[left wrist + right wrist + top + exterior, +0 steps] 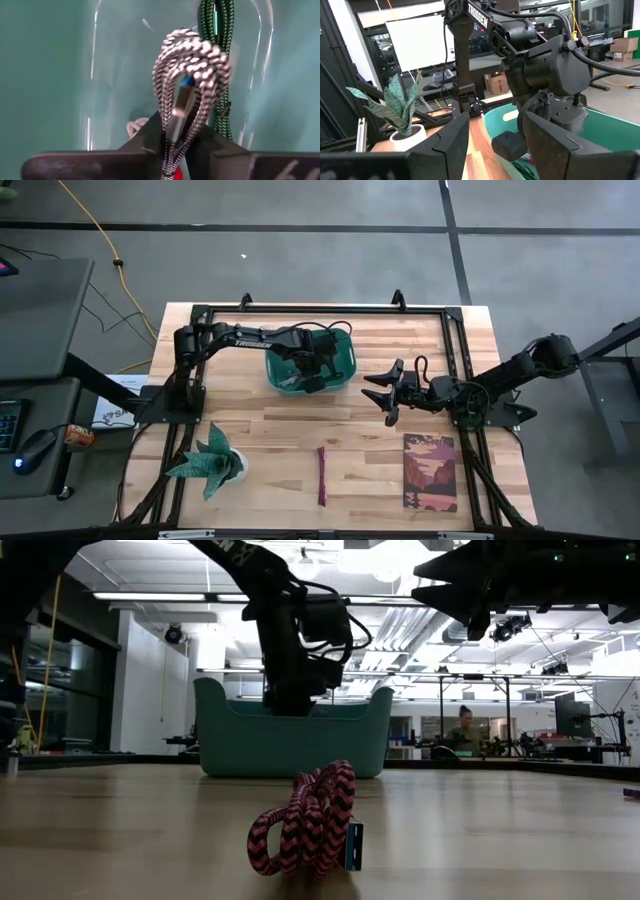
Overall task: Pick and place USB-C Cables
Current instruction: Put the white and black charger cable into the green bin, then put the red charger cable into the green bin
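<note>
My left gripper [175, 137] reaches down into the teal bin [345, 360] and is shut on the grey braided USB-C cable bundle [192, 65]. A green cable [220, 30] lies on the bin floor beyond it, and bits of white [134, 127] and red show beside the fingers. The maroon cable bundle [321, 475] lies lengthwise on the table near the front edge, close to the camera in the low view [310, 820]. My right gripper [382, 392] hovers open to the right of the bin, pointing at it [495, 132]. My left gripper pinches the grey cable bundle between its two fingers [145, 145], coming from above and pointing down into the bin. The fingers close on the strands just behind the looped end [172, 142]. The loop and a silver plug [181, 102] stick out past the fingertips toward the bin floor.
A potted plant [212, 463] stands at the table's near left. A picture card [430, 472] lies at the near right. A black frame rail [320, 310] runs round the table's far side. Bare wood lies between the bin and the maroon cable.
</note>
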Robot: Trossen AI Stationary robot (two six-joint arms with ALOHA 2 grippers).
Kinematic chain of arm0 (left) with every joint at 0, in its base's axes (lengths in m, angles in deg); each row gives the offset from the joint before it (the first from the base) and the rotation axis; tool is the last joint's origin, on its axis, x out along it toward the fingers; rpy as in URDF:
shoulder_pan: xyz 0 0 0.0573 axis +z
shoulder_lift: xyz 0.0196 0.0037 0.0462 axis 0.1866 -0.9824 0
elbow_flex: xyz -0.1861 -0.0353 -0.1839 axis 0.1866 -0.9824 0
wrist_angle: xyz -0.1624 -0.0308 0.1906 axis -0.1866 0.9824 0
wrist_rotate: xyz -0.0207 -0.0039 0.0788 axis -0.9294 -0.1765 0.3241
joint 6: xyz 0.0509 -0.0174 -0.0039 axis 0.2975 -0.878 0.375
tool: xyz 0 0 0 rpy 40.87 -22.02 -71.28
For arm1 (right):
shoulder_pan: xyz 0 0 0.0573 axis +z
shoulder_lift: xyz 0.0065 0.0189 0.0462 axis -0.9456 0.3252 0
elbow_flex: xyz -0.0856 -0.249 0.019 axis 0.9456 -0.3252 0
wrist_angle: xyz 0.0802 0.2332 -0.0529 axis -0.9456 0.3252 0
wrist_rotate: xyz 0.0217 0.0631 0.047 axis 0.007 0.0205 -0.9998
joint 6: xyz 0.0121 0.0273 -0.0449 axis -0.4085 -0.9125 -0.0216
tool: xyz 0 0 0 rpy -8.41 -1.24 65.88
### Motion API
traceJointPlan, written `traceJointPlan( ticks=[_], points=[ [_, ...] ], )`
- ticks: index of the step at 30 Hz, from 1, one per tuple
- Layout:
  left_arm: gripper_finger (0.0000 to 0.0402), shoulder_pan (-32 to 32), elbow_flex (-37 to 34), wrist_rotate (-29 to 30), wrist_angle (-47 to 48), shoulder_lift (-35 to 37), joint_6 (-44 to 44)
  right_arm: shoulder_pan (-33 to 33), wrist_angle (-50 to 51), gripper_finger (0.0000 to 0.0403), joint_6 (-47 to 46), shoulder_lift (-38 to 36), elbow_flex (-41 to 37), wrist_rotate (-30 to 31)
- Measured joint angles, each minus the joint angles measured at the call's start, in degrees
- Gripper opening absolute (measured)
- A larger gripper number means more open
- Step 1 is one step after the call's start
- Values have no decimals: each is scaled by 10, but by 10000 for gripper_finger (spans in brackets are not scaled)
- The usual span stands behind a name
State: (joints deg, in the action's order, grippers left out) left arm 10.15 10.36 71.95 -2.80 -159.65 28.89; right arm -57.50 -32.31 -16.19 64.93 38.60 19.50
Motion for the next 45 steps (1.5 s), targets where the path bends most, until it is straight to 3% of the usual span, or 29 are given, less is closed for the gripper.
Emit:
traceJointPlan(
  ticks=[9,16,21,26,33,40,45],
  points=[
    [131,0,11,22,7,0,0,0,1,179,1,0,0,1],
    [197,0,81,26,61,0,0,0,1,179,1,0,0,2],
    [211,1,139,32,152,16,-22,0,7,179,1,0,0,2],
    [203,-6,128,45,150,94,-56,0,13,179,1,0,0,1],
    [187,-75,-15,44,-17,283,-81,0,14,179,2,0,0,1],
    [186,-194,-275,43,-346,478,-86,0,14,179,2,0,0,-1],
    [186,-251,-478,58,-619,559,-71,0,14,179,0,0,0,0]
  ],
)
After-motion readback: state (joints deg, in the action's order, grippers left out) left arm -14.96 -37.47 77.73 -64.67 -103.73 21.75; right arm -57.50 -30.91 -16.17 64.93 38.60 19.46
